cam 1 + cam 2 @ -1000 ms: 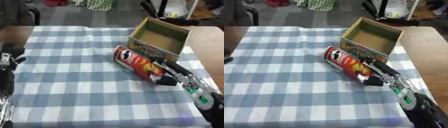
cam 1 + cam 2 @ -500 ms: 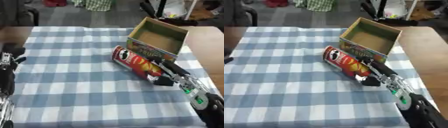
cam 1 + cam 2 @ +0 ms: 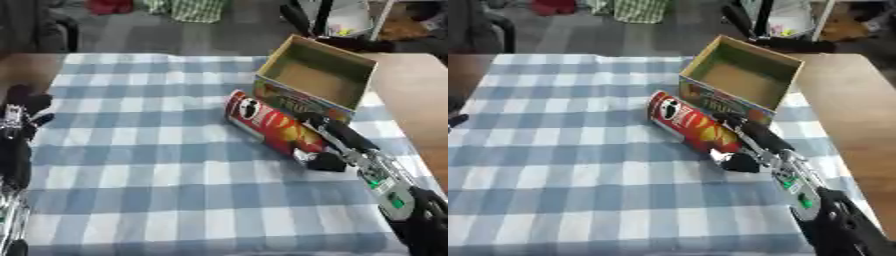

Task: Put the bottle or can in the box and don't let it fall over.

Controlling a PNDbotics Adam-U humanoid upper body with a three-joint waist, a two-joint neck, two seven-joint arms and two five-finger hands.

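The right hand (image 3: 325,145) reaches in from the lower right corner, its dark fingers laid over the near end of the can (image 3: 269,127) and the thumb curled under it, so it is grasping the can. The red can lies on its side on the blue checked cloth (image 3: 149,150), its far end pointing up and left, its long side just beside the near wall of the box (image 3: 308,102). The box stands open-topped near the cloth's right edge, where bare counter (image 3: 411,95) shows. A wide stretch of cloth lies open to the left. The left hand (image 3: 19,125) hovers at the left edge, fingers up and relaxed.
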